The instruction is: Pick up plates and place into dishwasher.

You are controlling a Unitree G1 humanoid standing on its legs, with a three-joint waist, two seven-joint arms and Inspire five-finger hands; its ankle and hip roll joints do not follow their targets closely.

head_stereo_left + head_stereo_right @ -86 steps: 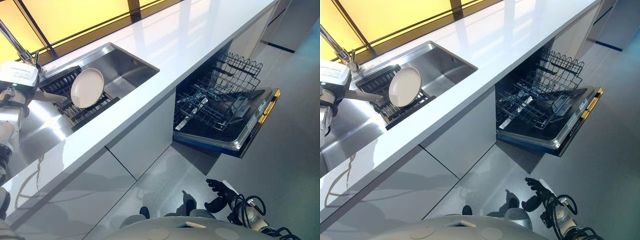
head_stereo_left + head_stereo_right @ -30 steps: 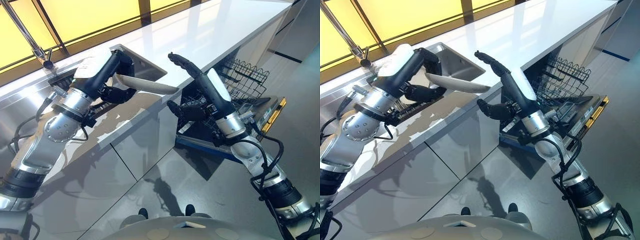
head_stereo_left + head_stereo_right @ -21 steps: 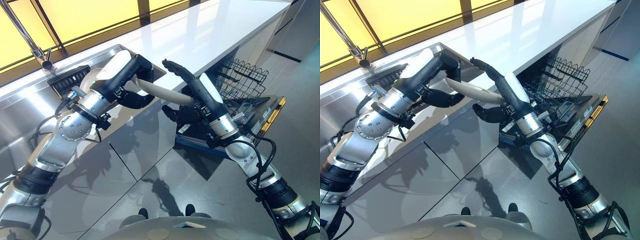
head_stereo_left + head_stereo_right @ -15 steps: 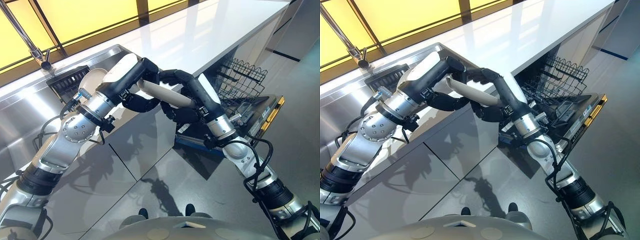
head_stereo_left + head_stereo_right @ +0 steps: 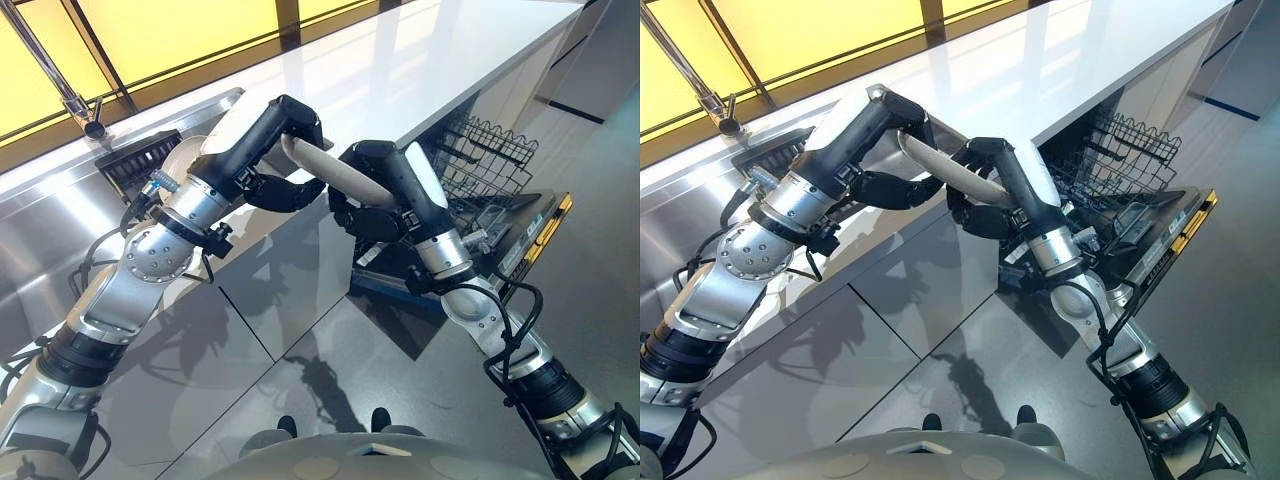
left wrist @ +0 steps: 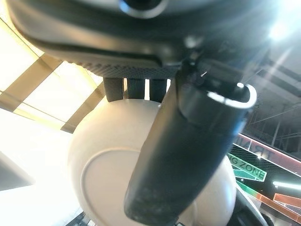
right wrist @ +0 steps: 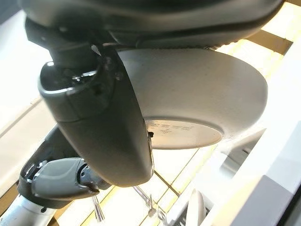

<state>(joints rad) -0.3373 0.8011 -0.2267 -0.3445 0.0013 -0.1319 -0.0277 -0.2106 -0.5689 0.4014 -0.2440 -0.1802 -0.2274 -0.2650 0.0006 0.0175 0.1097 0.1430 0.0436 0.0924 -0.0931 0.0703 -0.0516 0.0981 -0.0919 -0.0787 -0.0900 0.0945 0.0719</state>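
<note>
A cream plate [image 5: 335, 172] hangs edge-on over the front edge of the white counter [image 5: 400, 60], held from both sides. My left hand [image 5: 285, 190] is shut on its sink-side rim; the left wrist view shows the thumb [image 6: 178, 155] across the plate's underside [image 6: 108, 183]. My right hand [image 5: 372, 195] is shut on the other rim, and its thumb [image 7: 103, 122] lies under the plate [image 7: 197, 89] in the right wrist view. A second pale plate [image 5: 183, 152] stands in the dark rack in the sink, partly hidden behind my left arm.
The steel sink [image 5: 60, 215] with its faucet [image 5: 62, 85] lies at the left. To the right, below the counter, the dishwasher stands open with its door [image 5: 505, 265] folded down and its wire racks [image 5: 440, 215] pulled out. Grey floor lies in front.
My left hand has carried the plate rightward from the sink to the counter edge. The right hand, open beside it a second ago, has curled onto the plate's other rim.
</note>
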